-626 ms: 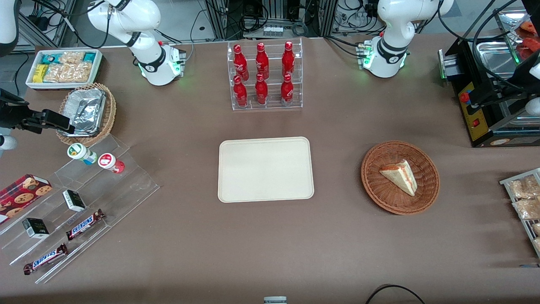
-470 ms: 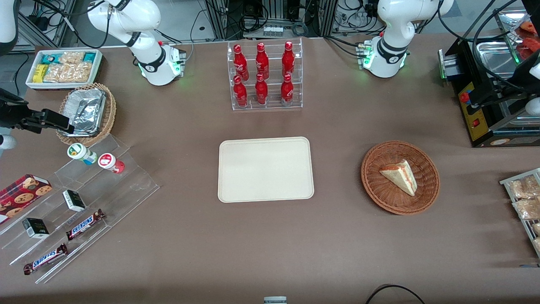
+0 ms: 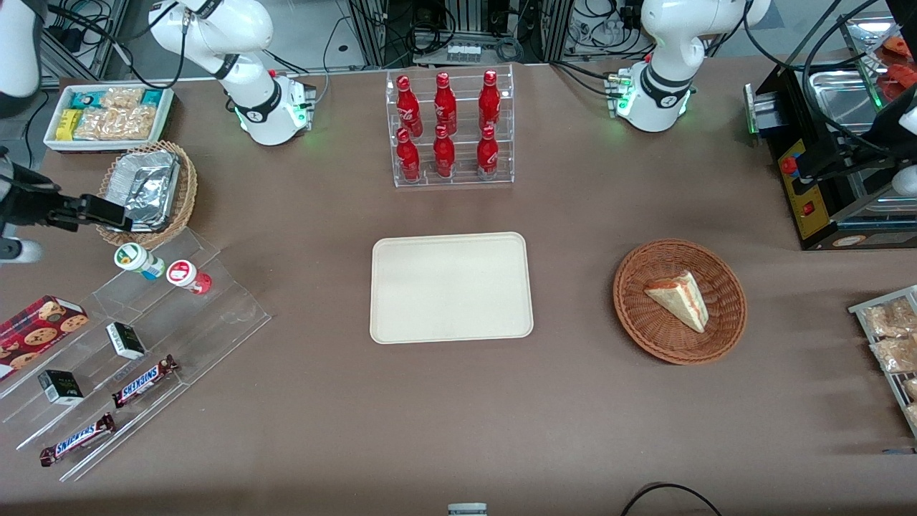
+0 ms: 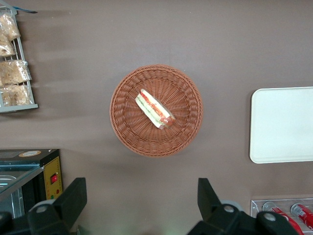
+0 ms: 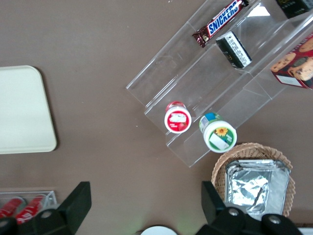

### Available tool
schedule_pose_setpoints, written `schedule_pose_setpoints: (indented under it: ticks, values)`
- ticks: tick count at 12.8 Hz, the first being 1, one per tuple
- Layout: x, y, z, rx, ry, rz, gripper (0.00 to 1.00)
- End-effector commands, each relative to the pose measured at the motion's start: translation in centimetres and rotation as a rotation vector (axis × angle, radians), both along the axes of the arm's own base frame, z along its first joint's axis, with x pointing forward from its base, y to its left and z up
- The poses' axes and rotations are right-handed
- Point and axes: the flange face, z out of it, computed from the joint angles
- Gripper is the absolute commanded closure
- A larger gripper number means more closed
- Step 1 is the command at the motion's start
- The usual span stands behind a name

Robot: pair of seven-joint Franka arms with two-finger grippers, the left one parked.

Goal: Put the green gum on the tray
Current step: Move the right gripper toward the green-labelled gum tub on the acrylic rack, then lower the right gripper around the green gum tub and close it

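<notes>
The green gum (image 3: 137, 259) stands upright on the top step of a clear plastic stepped rack (image 3: 154, 337), touching nothing but the rack, with a red-lidded canister (image 3: 188, 276) just beside it. It has not been picked up, so the whole task is left: the grasp, the carry and the set-down. The tray (image 3: 451, 287) lies bare in the middle of the desk (image 3: 458, 401), well apart from the gripper and from the gum.

The gripper (image 3: 97, 210) hangs above the desk at the working arm's end, over the edge of a wicker basket holding a foil dish (image 3: 147, 190). The gum sits just below it and a little nearer the front camera. The wrist view shows the gum (image 5: 218, 133) ahead of the right-hand one of the two spread fingers (image 5: 73, 205), which stand wide apart with nothing in them. My judgement is that the approach is under way and the gripper has yet to line up over the lid and come down.

The desk is covered in plain brown. Lower on the rack lie chocolate bars (image 3: 143, 380) and small dark boxes (image 3: 125, 340), with a cookie box (image 3: 39, 326) beside it. Farther from the gripper, past the tray, stand a clear rack of red bottles (image 3: 448, 129) and a round brown basket with a sandwich wedge (image 3: 678, 301). Cables and metal frames fill the room around the desk.
</notes>
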Motion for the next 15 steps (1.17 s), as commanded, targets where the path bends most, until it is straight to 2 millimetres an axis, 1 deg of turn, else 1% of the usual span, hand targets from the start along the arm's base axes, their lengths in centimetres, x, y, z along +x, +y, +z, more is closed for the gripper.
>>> schedule_pose_setpoints:
  ticks: [1, 2, 3, 5, 6, 8, 9, 10, 11, 12, 13, 14, 15]
  values:
    - [-1.2, -2.3, -3.3, -0.001, -0.035, 0.081, 0.0]
    - [-2.0, -3.2, -4.5, 0.0, -0.062, 0.123, 0.01]
    - [-2.5, -3.8, -5.6, 0.006, -0.076, 0.199, 0.0]
    - [-3.0, -5.8, -7.1, 0.008, -0.1, 0.272, 0.0]
    - [-3.0, -5.9, -7.9, 0.007, -0.114, 0.318, 0.0]
    - [-3.5, -7.0, -9.7, 0.008, -0.127, 0.376, 0.0]
    - [-3.9, -7.3, -11.0, 0.006, -0.137, 0.407, 0.0]
    - [-4.2, -7.8, -11.7, -0.005, -0.164, 0.453, 0.01]
    - [-4.5, -8.1, -11.8, -0.005, -0.171, 0.511, 0.01]
    - [-4.6, -8.8, -12.2, -0.003, -0.171, 0.532, 0.01]
    - [-4.7, -8.8, -13.1, -0.003, -0.169, 0.535, 0.01]
    - [-5.2, -8.8, -13.9, -0.007, -0.177, 0.538, 0.01]
    - [-5.5, -8.8, -14.3, -0.013, -0.189, 0.564, 0.01]
